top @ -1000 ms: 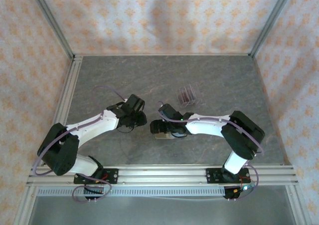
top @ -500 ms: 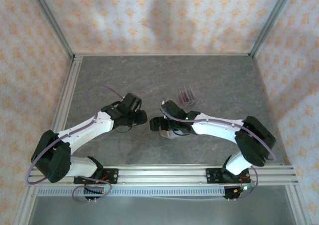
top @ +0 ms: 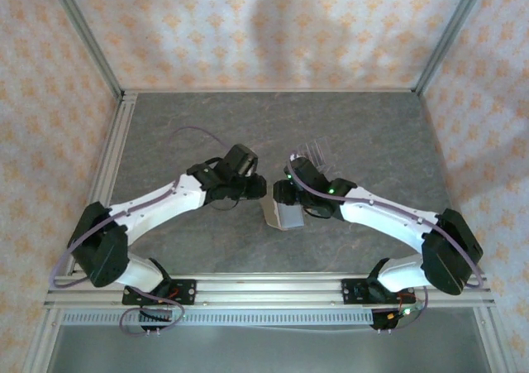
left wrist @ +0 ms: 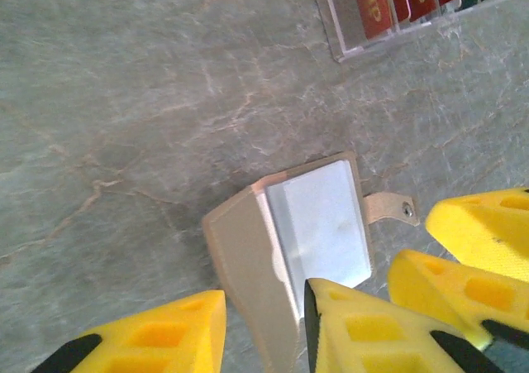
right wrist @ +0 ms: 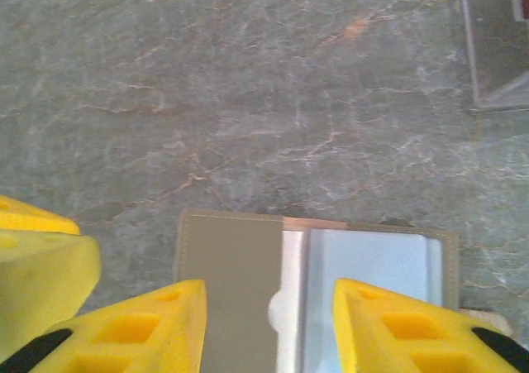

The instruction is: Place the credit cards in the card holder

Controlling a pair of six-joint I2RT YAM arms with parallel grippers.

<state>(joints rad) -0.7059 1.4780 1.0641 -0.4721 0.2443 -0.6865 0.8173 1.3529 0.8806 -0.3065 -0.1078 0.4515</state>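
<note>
The card holder [top: 288, 216] lies open on the table between the two grippers, tan cover to the left and grey inside [left wrist: 318, 224] showing. Its tan cover lies below the fingers of my left gripper [left wrist: 264, 292]; they are partly open, with nothing between them. My right gripper [right wrist: 269, 286] is open and straddles the card holder [right wrist: 240, 257] across its fold, one finger over each half. The dark red credit cards [left wrist: 388, 1] stand in a clear slotted stand [top: 314, 151] just beyond.
The right gripper's yellow fingers [left wrist: 483, 228] crowd the wallet's strap side. A corner of the clear stand [right wrist: 496, 50] lies close ahead of the right gripper. Aluminium rails and patterned walls bound the stone-grey table [top: 190, 125].
Both arms have moved away from the near edge toward the stand. The wallet now lies open with its grey inside up. The right jaws have narrowed.
</note>
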